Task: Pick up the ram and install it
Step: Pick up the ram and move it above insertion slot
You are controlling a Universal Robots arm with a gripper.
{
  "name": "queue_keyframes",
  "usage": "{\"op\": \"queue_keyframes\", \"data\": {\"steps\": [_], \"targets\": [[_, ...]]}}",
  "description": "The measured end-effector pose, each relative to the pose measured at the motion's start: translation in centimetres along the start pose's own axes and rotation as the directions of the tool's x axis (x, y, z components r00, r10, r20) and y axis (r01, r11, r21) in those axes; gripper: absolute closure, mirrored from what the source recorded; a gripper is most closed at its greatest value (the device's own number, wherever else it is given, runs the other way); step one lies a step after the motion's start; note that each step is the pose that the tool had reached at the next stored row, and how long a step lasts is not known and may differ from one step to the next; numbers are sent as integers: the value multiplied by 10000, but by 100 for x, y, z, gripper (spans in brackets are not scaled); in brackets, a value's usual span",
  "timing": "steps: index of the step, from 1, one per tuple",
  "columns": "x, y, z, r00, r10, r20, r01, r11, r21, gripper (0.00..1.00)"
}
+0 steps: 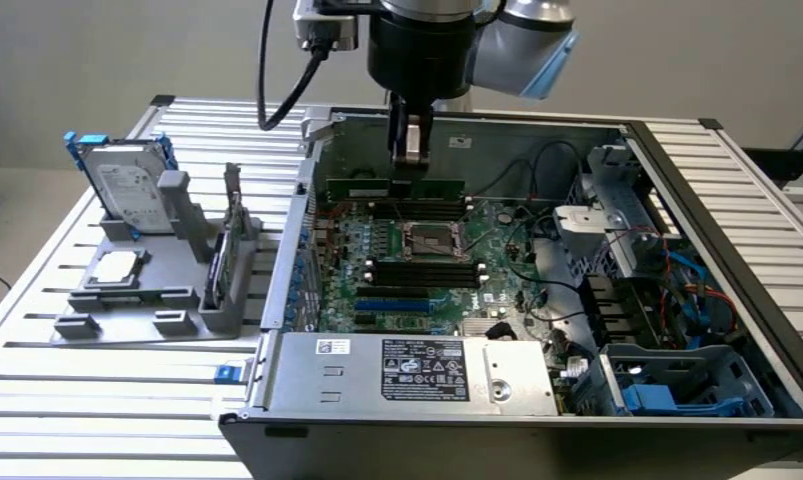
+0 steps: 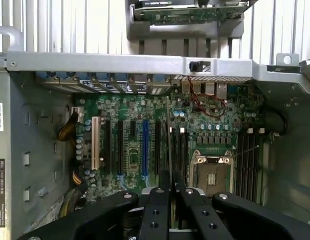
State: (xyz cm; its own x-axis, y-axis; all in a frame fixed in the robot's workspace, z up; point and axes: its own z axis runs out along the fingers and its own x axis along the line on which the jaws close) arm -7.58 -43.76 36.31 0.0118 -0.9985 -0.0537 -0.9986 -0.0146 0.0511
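Note:
The ram (image 1: 394, 188) is a long dark green stick, held level and lengthwise above the rear of the motherboard (image 1: 415, 300) inside the open computer case. My gripper (image 1: 405, 160) comes down from above and is shut on the stick's top edge at its middle. Black memory slots (image 1: 394, 211) lie just below the stick, behind the processor socket (image 1: 428, 238). More black slots (image 1: 428, 272) lie in front of the socket. In the wrist view the ram (image 2: 168, 145) shows edge-on as a thin line between my fingertips (image 2: 170, 192), over black slots (image 2: 178, 147) beside the socket (image 2: 213, 172).
A grey holder (image 1: 148, 315) on the slatted table at the exterior view's left carries a hard drive (image 1: 124, 185), a square silver chip (image 1: 114, 268) and an upright card (image 1: 228, 240). The case's power supply (image 1: 415, 370), drive bays (image 1: 668, 390) and cables (image 1: 535, 290) surround the board.

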Motion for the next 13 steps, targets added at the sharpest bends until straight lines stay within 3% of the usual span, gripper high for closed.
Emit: {"op": "queue_keyframes", "data": {"steps": [13], "targets": [[-9, -229, 225, 9983, 574, 61, -574, 9983, 8, 86]]}}
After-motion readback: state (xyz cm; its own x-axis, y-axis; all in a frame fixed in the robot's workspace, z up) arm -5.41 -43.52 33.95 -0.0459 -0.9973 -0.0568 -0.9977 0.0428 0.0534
